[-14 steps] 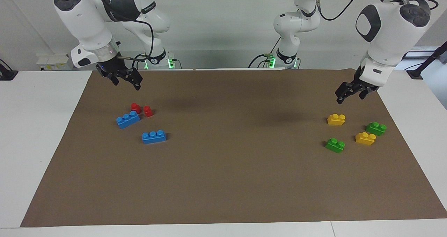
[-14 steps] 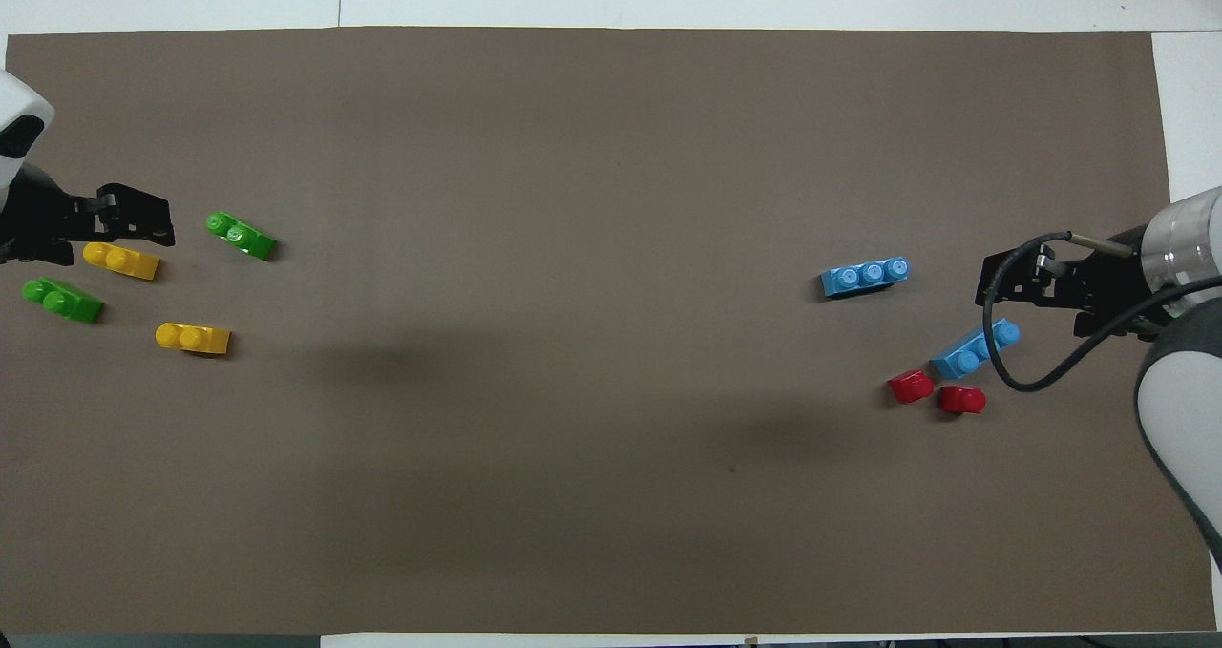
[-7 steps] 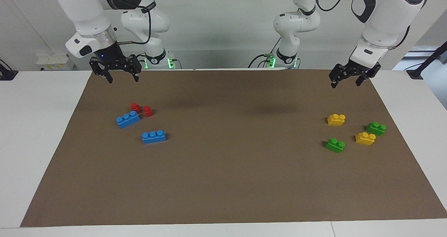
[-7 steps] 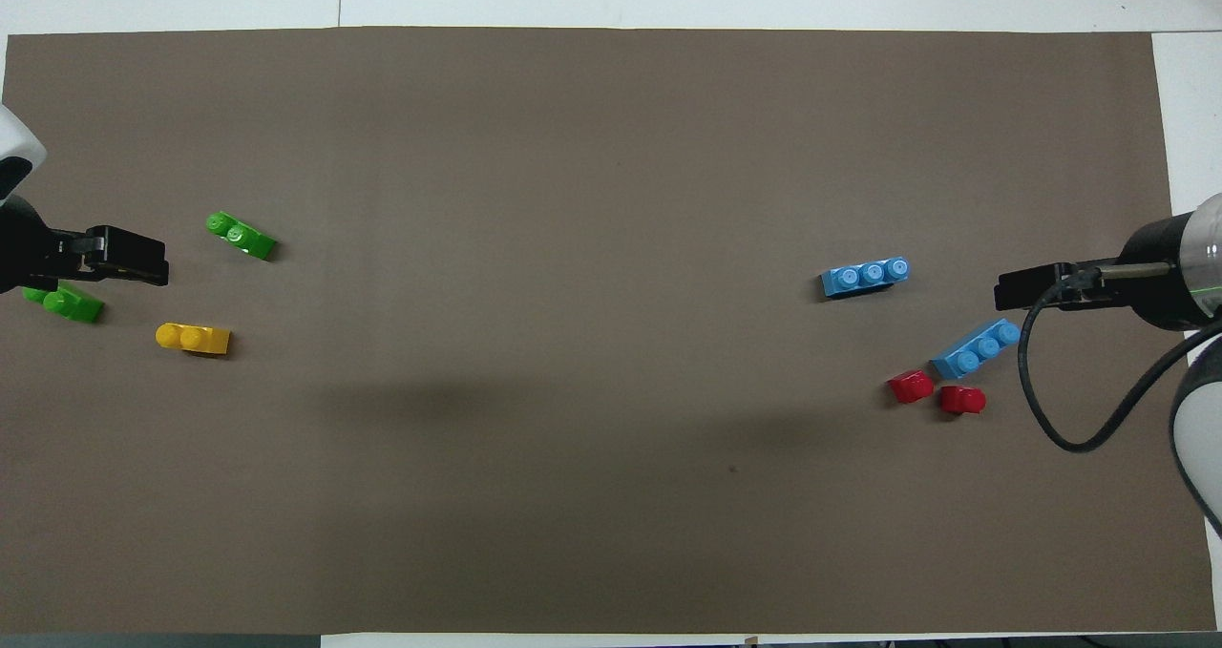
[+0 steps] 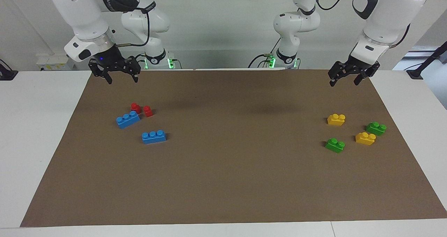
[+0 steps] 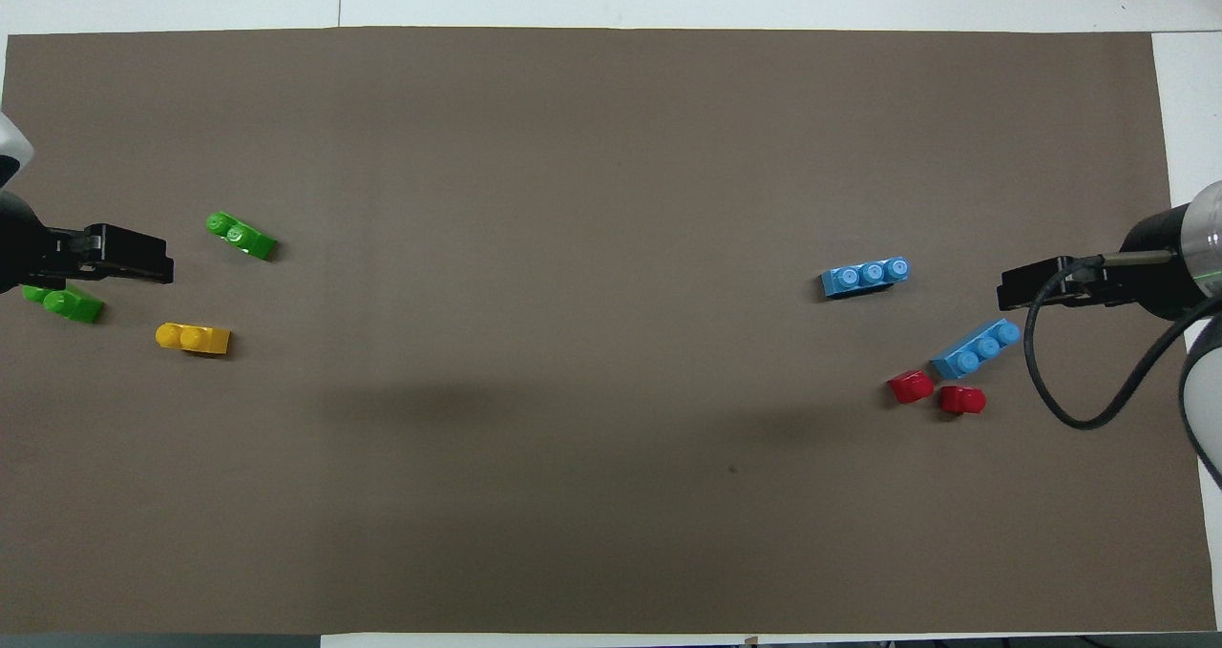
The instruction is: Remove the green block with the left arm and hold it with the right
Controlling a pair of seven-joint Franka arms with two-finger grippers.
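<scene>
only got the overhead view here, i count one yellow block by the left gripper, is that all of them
observer: No. The facing view shows a second yellow block beside a green block; from above, the left gripper covers it.
operator: is that gripper touching it
observer: No. It hangs high above the blocks, open and empty.
operator: and the right gripper
observer: The right gripper is also raised and open, holding nothing.
</scene>
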